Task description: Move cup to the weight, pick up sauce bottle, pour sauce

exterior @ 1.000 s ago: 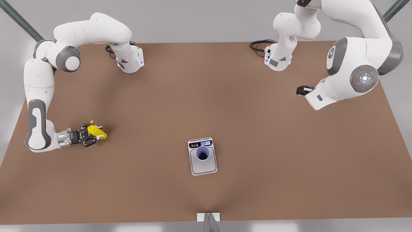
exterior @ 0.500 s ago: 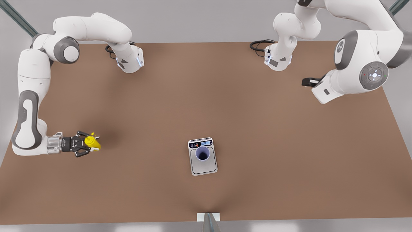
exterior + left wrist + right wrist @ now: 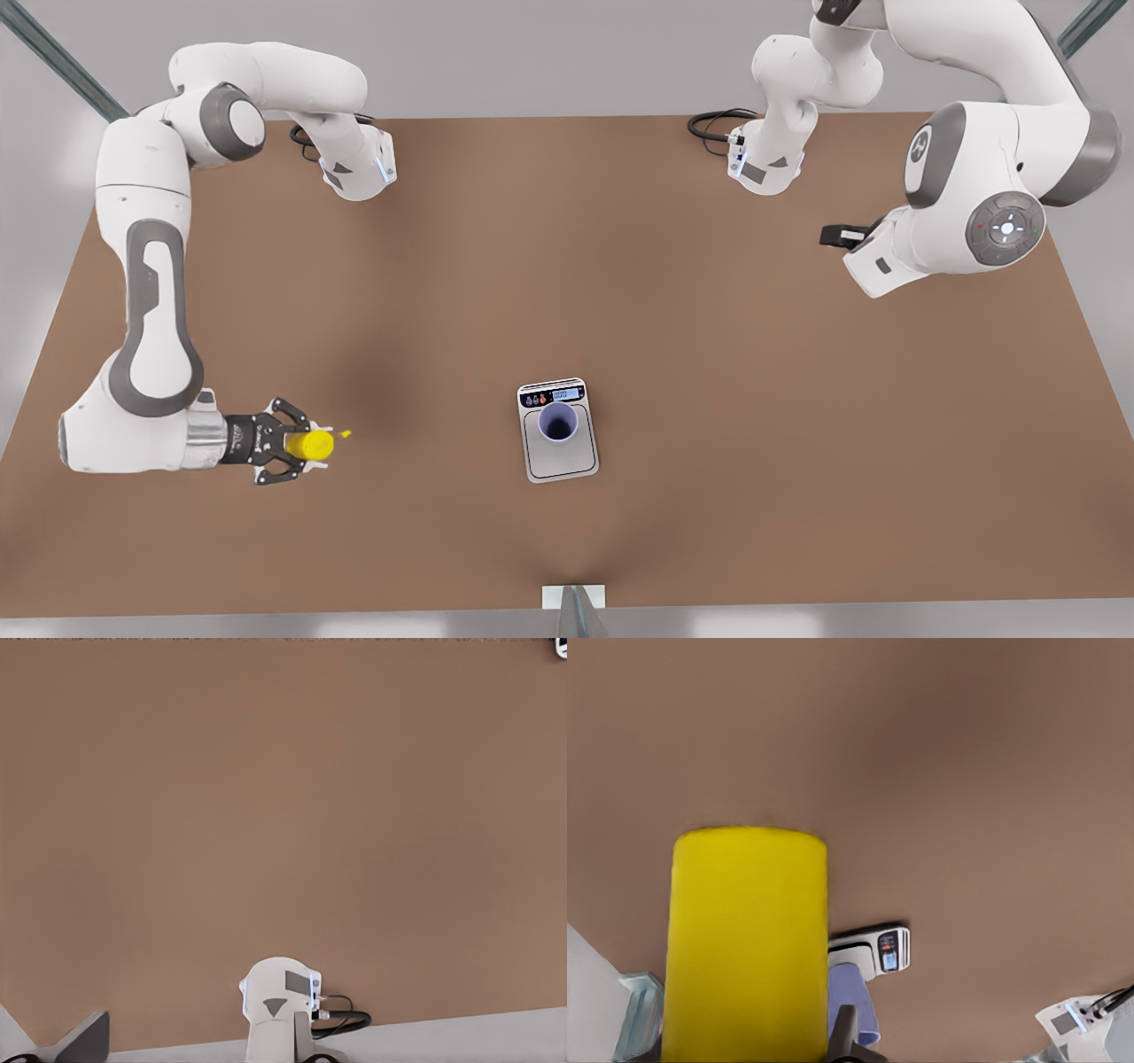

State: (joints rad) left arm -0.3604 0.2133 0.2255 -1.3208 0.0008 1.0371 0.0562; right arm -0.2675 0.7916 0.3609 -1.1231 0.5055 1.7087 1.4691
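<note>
Sauce bottle (image 3: 312,444) sits clamped in my right hand (image 3: 297,445); left hand (image 3: 834,235) waits, its spread unclear to me; cup (image 3: 558,423) on scale (image 3: 559,459).

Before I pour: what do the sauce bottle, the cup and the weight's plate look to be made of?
Sauce bottle, held in the right gripper: likely matte plastic, uniform opaque yellow, no glare. Cup: probably plastic or glazed ceramic, plain lavender wall with a dark inside; the look leaves it open. Weight: its plate appears to be brushed steel, pale silver-grey with a soft sheen, next to a black panel.

Bare table (image 3: 709,354) lies between the sauce bottle (image 3: 312,444) and the weight (image 3: 558,431). Cup (image 3: 558,423) stands upright on its plate, nothing beside it.
</note>
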